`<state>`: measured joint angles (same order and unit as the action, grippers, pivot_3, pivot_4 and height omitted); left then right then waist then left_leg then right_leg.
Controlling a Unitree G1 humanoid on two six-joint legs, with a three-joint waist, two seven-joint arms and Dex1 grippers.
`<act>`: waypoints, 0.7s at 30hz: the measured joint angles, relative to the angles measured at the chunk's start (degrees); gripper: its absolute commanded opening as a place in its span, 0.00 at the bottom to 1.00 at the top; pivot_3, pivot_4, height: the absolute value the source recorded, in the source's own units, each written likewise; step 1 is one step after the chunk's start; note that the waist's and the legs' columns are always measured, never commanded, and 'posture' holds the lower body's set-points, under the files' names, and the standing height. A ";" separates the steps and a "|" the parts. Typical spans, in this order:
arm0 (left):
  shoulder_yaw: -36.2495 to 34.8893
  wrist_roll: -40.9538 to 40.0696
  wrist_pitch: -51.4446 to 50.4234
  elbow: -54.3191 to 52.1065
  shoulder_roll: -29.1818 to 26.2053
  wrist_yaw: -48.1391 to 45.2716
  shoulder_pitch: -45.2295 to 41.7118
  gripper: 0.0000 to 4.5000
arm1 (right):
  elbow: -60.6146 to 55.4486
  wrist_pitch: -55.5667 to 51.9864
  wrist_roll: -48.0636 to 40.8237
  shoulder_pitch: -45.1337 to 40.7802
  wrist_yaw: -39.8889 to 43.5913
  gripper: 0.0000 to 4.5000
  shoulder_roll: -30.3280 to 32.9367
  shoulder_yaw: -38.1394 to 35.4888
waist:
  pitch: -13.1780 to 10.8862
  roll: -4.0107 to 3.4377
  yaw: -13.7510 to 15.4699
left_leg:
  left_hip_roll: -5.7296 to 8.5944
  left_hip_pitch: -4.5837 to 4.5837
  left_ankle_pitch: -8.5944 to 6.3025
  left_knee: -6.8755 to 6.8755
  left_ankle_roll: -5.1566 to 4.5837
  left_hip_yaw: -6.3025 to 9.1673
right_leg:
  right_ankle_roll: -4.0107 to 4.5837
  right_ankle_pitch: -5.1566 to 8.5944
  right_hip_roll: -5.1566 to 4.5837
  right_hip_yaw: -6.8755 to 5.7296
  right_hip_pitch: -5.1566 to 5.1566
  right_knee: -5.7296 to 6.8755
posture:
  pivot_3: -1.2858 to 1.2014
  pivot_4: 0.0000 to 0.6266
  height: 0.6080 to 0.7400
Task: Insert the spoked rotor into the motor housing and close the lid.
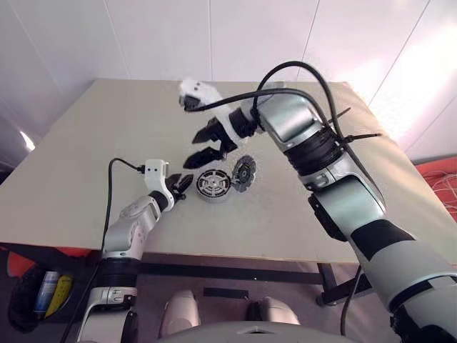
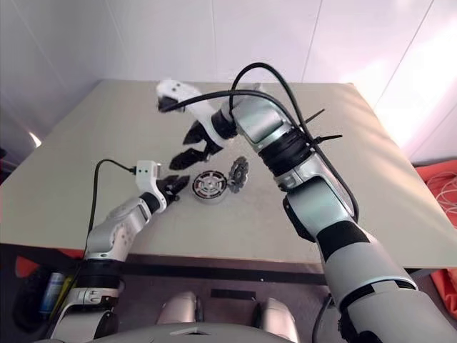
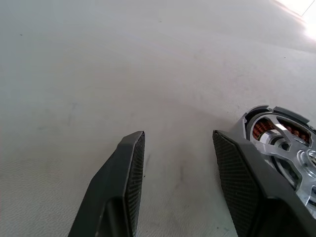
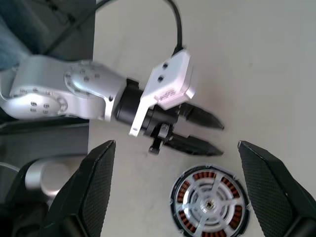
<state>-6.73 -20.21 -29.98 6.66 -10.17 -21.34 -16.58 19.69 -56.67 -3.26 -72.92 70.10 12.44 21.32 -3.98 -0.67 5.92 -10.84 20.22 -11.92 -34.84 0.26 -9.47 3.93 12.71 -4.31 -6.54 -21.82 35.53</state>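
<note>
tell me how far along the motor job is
Done: the rotor already sits in the housing, spokes over the copper windings. In hand: nothing; the right gripper hangs open above it, and the left gripper is open beside the housing. Left: the lid stands up at the housing's edge, not yet closed.

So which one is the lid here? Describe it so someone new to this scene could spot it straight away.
On the beige table, look between the two grippers, where a round motor housing lies flat with copper-brown windings and a silvery spoked wheel inside. The lid is the disc joined to the housing's edge on the robot's right. Unlike the flat housing, it stands up on edge.
</note>
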 measured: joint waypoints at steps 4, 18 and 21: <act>0.30 -1.08 -2.74 0.08 -0.54 -1.72 -1.35 0.52 | -1.30 12.05 0.02 6.02 -3.47 0.96 6.12 -2.92 | 0.00 0.08 0.54 | 0.03 0.00 0.11 0.00 0.19 -0.01 | 0.00 -0.01 0.00 0.00 0.06 -0.01 | 0.52 0.00 1.00; 1.77 -2.98 -12.67 1.89 -6.10 -8.35 -6.59 0.52 | -18.93 18.70 -3.11 41.78 -11.54 0.15 24.64 -15.18 | 0.03 -0.11 1.32 | 0.06 0.44 0.11 0.00 0.12 -0.13 | 0.28 -0.17 0.01 0.11 -0.47 0.06 | 0.52 0.00 1.00; 2.04 -3.13 -13.88 1.90 -6.75 -9.10 -6.67 0.52 | -22.15 18.06 -3.53 45.22 -13.55 0.12 24.16 -15.09 | 0.04 -0.12 1.37 | 0.05 0.38 0.11 -0.05 0.11 -0.13 | -0.03 0.00 0.00 0.10 -0.40 0.05 | 0.52 0.00 1.00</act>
<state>-4.69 -23.34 -43.86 8.56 -16.92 -30.44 -23.25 -2.46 -38.61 -6.78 -27.70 56.55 36.60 6.23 -3.94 -0.79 7.30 -10.78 20.60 -11.81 -34.89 0.37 -9.60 3.90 12.71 -4.30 -6.44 -22.22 35.58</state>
